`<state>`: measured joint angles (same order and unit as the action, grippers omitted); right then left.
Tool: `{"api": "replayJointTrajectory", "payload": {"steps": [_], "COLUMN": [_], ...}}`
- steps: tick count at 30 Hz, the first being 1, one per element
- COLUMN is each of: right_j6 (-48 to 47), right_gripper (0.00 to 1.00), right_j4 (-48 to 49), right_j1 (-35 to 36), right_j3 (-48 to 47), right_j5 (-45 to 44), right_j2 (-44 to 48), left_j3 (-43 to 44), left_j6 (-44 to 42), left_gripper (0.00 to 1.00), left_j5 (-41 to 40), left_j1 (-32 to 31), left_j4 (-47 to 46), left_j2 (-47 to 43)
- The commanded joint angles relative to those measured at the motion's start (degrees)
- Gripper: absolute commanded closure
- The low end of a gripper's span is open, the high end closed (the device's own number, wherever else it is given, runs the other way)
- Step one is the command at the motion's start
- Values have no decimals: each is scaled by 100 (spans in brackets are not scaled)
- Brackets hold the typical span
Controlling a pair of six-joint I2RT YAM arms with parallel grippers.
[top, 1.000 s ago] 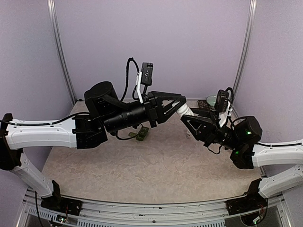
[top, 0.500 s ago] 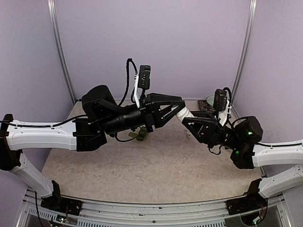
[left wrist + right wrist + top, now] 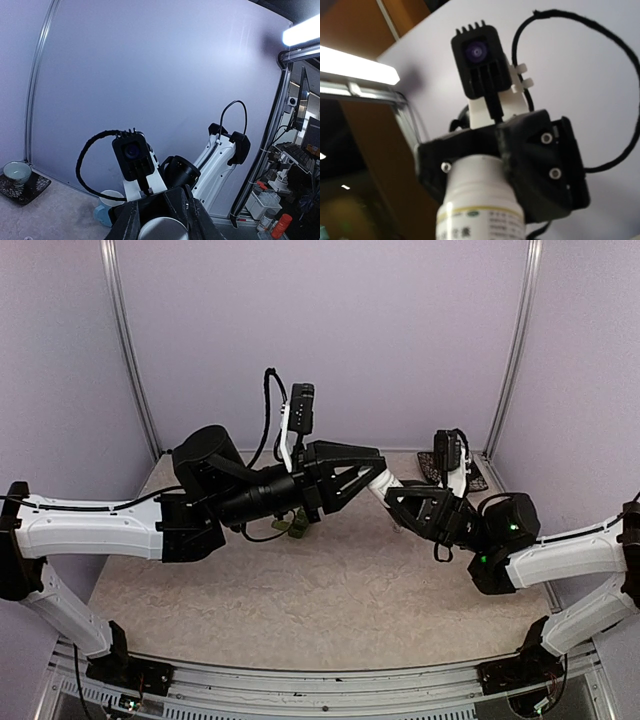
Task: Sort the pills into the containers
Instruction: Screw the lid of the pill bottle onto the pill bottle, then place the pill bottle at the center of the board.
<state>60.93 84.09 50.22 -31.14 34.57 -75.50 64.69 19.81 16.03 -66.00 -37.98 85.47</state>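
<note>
White pill bottle (image 3: 480, 200) is up in mid-air, left gripper (image 3: 482, 162) clamped on its top, right gripper (image 3: 402, 502) clamped on its body. Green containers (image 3: 297, 527) sit left of centre under the left arm. Guessing nothing's sorted yet.

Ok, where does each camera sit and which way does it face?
Top external: above and behind the bases, looking down; both arms show.
Left wrist: on the left arm, faces the right claw gripping the white pill bottle.
Right wrist: on the right arm, looks up at the left claw on that bottle.
Shared: both wrist views show the bottle.
</note>
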Motion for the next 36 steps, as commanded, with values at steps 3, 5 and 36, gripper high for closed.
{"api": "replayJointTrajectory", "payload": {"steps": [3,5,36], "right_j6": [2119,2363,-1636], "right_gripper": [97,94,14], "right_j4": [1719,2006,-3396], "right_j1": [-204,-198,-460], "right_j3": [-123,-125,-18], "right_j5": [-443,-503,-1123], "right_j2": [-814,-1036,845], "left_j3": [-140,-155,-1773], "left_j6": [-327,-345,-301], "left_gripper": [91,91,91], "left_j5": [772,773,-3806], "left_j1": [-145,-150,789], "left_j4": [-284,-281,2384], "left_j2": [-283,-308,-1994]}}
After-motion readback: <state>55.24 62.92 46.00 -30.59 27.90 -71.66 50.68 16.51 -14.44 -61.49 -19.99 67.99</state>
